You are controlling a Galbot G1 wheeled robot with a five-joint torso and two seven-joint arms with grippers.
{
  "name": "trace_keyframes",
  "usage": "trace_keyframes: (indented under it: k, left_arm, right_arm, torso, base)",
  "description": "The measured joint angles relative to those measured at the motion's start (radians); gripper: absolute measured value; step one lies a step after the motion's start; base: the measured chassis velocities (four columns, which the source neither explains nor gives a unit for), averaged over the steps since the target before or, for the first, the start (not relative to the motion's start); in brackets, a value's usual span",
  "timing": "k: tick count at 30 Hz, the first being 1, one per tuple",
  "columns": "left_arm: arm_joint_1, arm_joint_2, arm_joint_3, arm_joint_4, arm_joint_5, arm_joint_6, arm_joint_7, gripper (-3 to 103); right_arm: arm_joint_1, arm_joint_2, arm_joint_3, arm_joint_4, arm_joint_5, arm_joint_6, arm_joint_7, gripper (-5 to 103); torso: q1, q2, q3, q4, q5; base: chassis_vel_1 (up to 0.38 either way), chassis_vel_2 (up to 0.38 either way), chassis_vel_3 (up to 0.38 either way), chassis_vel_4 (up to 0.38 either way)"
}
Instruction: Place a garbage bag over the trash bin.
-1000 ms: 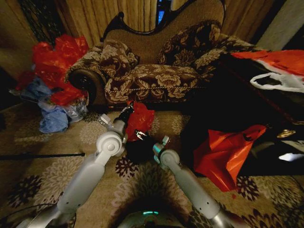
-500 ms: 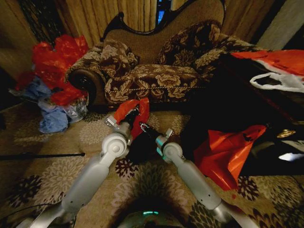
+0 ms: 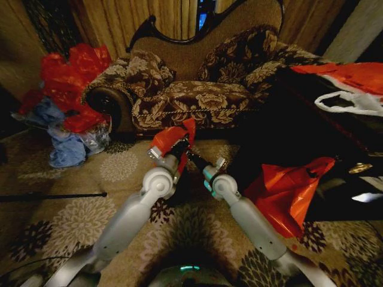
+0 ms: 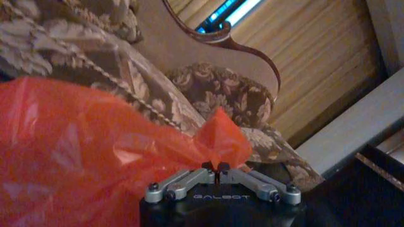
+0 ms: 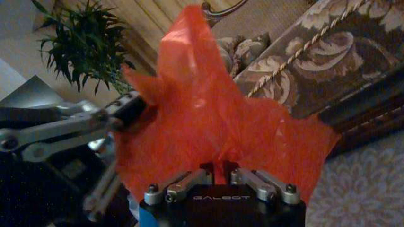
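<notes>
Rising from the bottom edge of the head view, both arms are being held out over the patterned carpet (image 3: pixel 72 197), converging in front of the sofa. The garbage bag (image 3: pixel 170 139) is being held aloft between the two grippers, above the floor and just in front of the sofa's seat edge. The left gripper (image 3: pixel 179 145) is being kept clamped on one bunched corner of the bag; in the left wrist view its fingertips (image 4: pixel 217 166) are seen pressed together on a pinched peak of the red plastic (image 4: pixel 94 156). The right gripper (image 3: pixel 192 156) has just closed on another part of the same bag, and in the right wrist view the film (image 5: pixel 208 118) is seen rising from between its closed fingers (image 5: pixel 221 171), with the left gripper (image 5: pixel 129 104) just beside it at the bag's edge. The trash bin (image 3: pixel 182 185) is being largely hidden below the bag, a dark shape between the two forearms. A larger orange-red bag (image 3: pixel 281 191) is lying to the right on the carpet. Farther back, the sofa (image 3: pixel 197 89) is standing, with a heap of red and blue bags (image 3: pixel 66 101) at its left end.
</notes>
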Motion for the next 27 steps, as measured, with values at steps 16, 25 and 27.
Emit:
trace_keyframes:
  k: [16, 25, 27]
  left_arm:
    - [0.247, -0.115, -0.112, 0.088, 0.028, -0.093, 0.085, 0]
    - [0.288, -0.083, -0.127, 0.015, 0.035, -0.095, 0.062, 0]
    - [0.285, -0.071, -0.124, -0.004, 0.037, -0.093, 0.059, 0]
  right_arm:
    - [-0.031, 0.014, -0.015, -0.064, -0.103, 0.001, -0.051, 0]
    - [-0.046, 0.001, -0.034, -0.064, -0.130, -0.002, -0.065, 0]
    - [-0.048, -0.003, -0.040, -0.066, -0.142, -0.003, -0.069, 0]
  torso:
    - [0.000, 0.000, 0.000, 0.0002, 0.0001]
    - [0.000, 0.000, 0.000, 0.0000, -0.0003]
    - [0.000, 0.000, 0.000, 0.0001, -0.0002]
  base:
    - [0.000, 0.000, 0.000, 0.000]
    - [0.000, 0.000, 0.000, 0.000]
    - [0.000, 0.000, 0.000, 0.000]
